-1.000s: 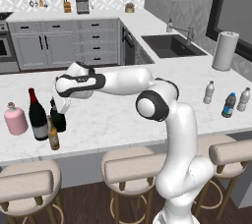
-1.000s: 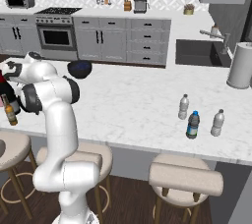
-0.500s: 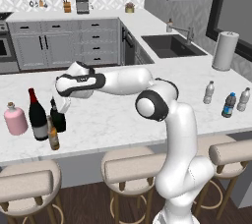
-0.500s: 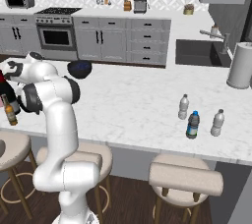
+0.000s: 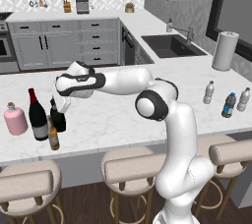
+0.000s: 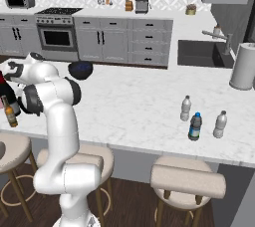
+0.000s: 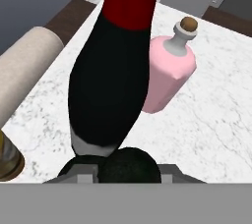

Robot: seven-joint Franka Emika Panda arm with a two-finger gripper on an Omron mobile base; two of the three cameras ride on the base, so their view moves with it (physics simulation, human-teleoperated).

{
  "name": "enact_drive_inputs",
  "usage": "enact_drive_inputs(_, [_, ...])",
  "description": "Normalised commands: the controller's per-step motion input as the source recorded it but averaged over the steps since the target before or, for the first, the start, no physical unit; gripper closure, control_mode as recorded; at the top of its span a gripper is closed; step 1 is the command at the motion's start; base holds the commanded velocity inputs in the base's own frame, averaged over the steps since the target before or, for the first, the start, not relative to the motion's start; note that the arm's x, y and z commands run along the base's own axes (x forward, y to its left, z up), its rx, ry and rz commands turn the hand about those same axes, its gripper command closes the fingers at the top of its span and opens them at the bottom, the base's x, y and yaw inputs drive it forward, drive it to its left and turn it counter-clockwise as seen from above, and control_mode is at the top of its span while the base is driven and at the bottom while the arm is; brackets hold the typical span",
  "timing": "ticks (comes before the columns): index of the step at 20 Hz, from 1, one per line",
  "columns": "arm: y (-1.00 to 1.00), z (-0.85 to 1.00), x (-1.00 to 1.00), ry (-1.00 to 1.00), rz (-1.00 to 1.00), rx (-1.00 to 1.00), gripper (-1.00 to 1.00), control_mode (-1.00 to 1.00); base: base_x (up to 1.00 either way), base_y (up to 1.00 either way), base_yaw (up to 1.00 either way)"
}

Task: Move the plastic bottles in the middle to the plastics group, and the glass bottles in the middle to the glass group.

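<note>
We have the tool (image 5: 63,104) gripping the black flask (image 5: 58,119) on the desk (image 5: 108,120) beside the wine bottle (image 5: 37,116); next we release and lift clear.

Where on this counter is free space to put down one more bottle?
The wide bare marble between the black flask and the three water bottles is free. The left end is crowded: pink bottle, wine bottle, flask and amber bottle stand close together.
</note>
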Motion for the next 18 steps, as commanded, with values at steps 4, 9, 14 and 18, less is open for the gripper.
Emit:
enact_drive_inputs(4, [0.0,0.0,0.0,0.0,0.0,0.0,1.0,-1.0,0.0,0.0,0.0])
enact_drive_inputs(9, [0.0,0.0,0.0,0.0,0.0,0.0,-1.0,-1.0,0.0,0.0,0.0])
enact_drive_inputs(14, [0.0,0.0,0.0,0.0,0.0,0.0,-1.0,-1.0,0.0,0.0,0.0])
enact_drive_inputs(18, [0.0,0.0,0.0,0.0,0.0,0.0,-1.0,-1.0,0.0,0.0,0.0])
